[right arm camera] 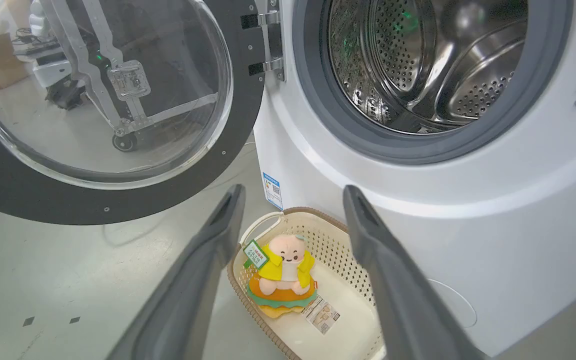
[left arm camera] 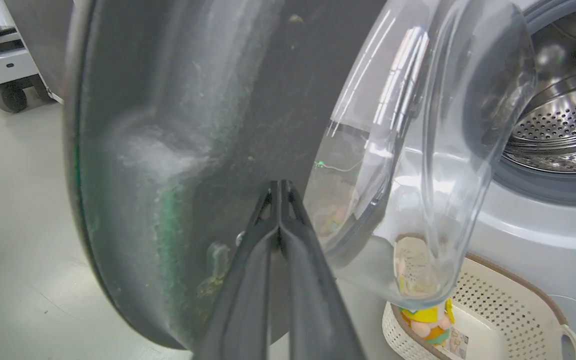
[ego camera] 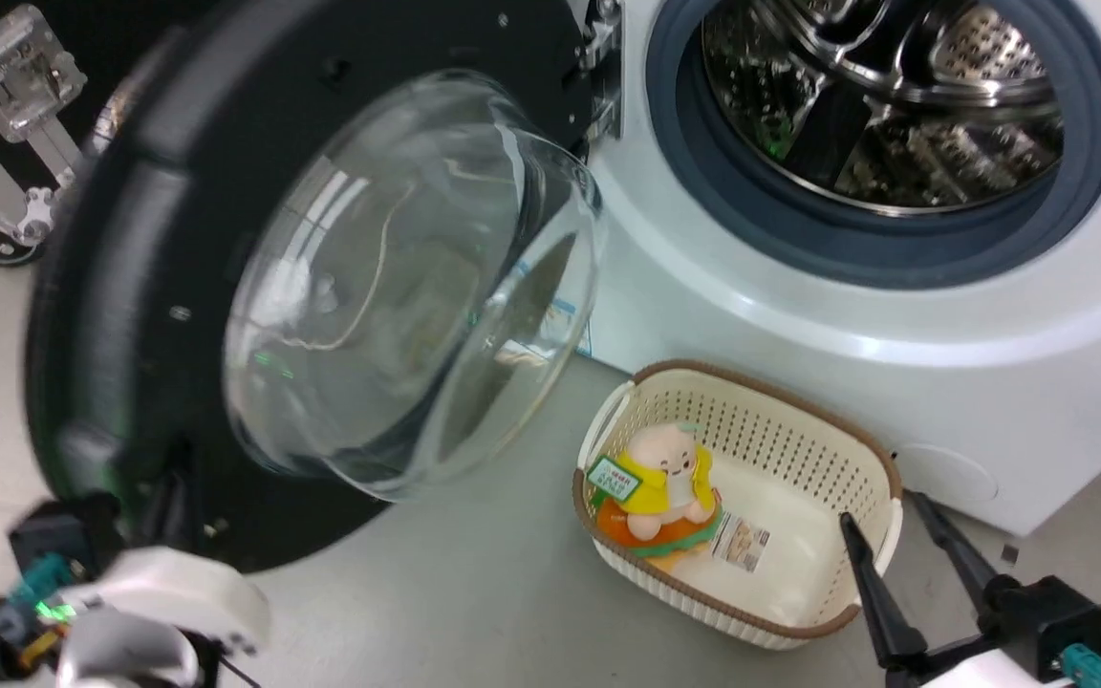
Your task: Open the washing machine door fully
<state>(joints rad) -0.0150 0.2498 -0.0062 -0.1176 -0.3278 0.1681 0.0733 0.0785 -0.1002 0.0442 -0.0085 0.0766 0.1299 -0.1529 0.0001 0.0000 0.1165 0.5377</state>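
Note:
The washing machine door [ego camera: 130,287], a black disc with a bulging clear glass bowl [ego camera: 407,287], hangs swung out to the left of the white washing machine [ego camera: 799,325] on its hinge [right arm camera: 268,45]. The steel drum [ego camera: 895,96] lies exposed inside the grey gasket. In the left wrist view my left gripper [left arm camera: 279,187] is shut, its tips pressed against the door's [left arm camera: 193,125] black inner face near the lower rim, beside the glass. My right gripper [ego camera: 880,511] stands open and holds nothing, low in front of the machine [right arm camera: 468,210] over a basket; the right wrist view looks between its fingers [right arm camera: 294,189].
A cream perforated basket [ego camera: 780,392] with a plush toy [ego camera: 660,478] sits on the floor against the machine's front, below the door opening. A metal frame on casters [ego camera: 6,124] stands behind the door at the left. A white wheeled cart [left arm camera: 3,60] is farther off.

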